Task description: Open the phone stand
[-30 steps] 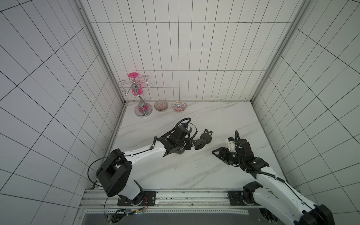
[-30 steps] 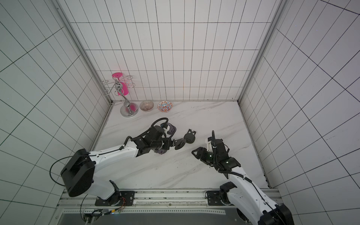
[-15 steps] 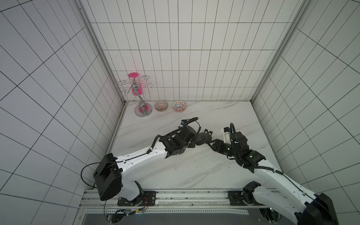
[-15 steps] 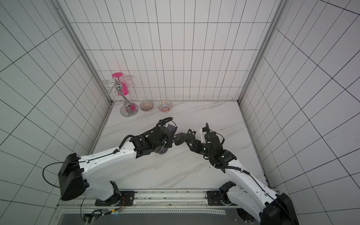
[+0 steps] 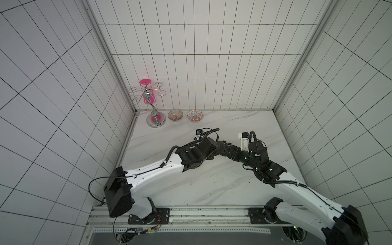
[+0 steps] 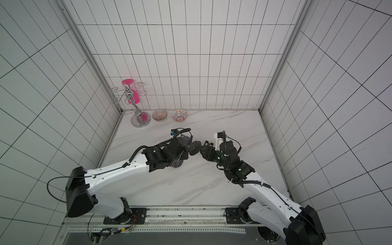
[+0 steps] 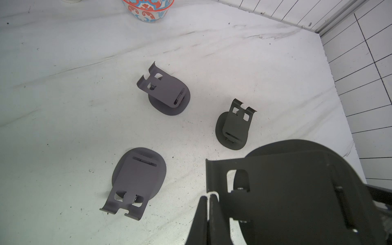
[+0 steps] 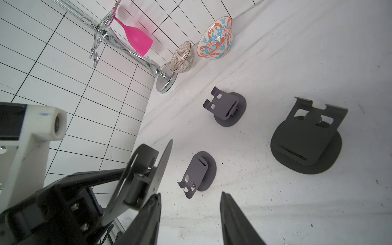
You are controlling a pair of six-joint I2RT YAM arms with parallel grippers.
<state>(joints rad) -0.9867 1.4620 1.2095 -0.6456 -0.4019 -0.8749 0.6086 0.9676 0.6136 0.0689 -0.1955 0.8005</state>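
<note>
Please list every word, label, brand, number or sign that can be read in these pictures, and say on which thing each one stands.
No readable text in any view.
Phone stand held in the left hand, and the three other stands: plain, no writing.
Patterned bowl: painted ornament only, no letters.
Blue mark on the white part: too blurred to read.

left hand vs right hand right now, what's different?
Left hand is shut on the phone stand, at its plate edge; right hand is open, holding nothing. Left hand carries the stand above the table; right hand only sits beside it, contact unclear. Shared: both meet over mid-table.
</note>
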